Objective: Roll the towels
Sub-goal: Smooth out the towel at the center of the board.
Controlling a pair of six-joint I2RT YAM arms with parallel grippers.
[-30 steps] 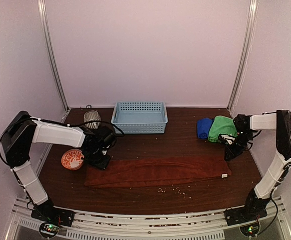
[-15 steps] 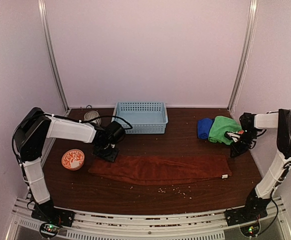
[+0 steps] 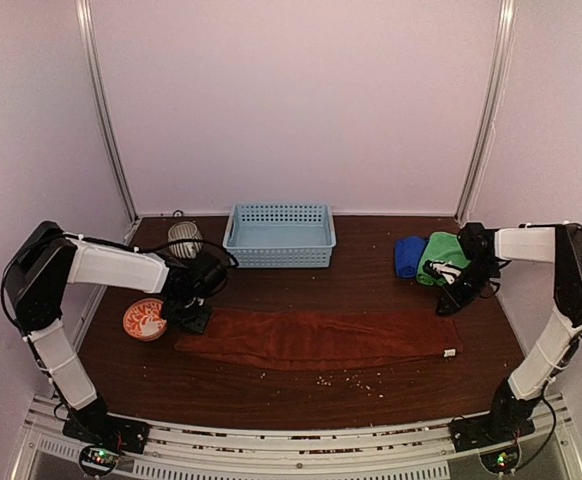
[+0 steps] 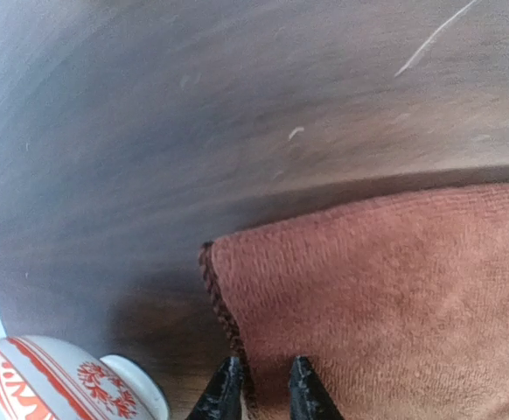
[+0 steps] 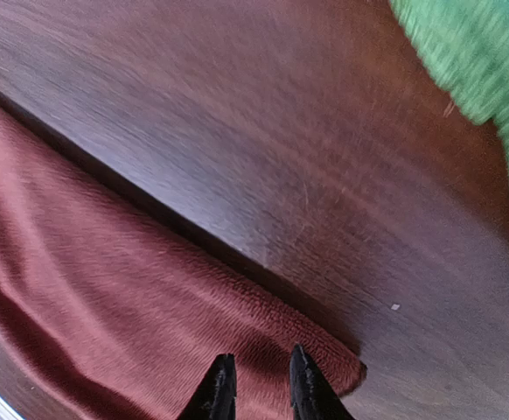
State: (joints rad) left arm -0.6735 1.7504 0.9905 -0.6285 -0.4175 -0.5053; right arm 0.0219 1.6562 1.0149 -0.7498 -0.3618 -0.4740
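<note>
On the dark wooden table (image 3: 371,290), the rust-red towel (image 3: 316,338) lies spread flat between my arms. My left gripper (image 4: 261,394) is part open over its left hem. The right gripper (image 5: 256,389) sits narrowed over the right corner with its tips apart, not gripping it.

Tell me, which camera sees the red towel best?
The top camera. It shows the whole red towel, lying flat as one long strip from end to end. The left wrist camera sees only its left corner up close, and the right wrist camera sees only its right end.
</note>
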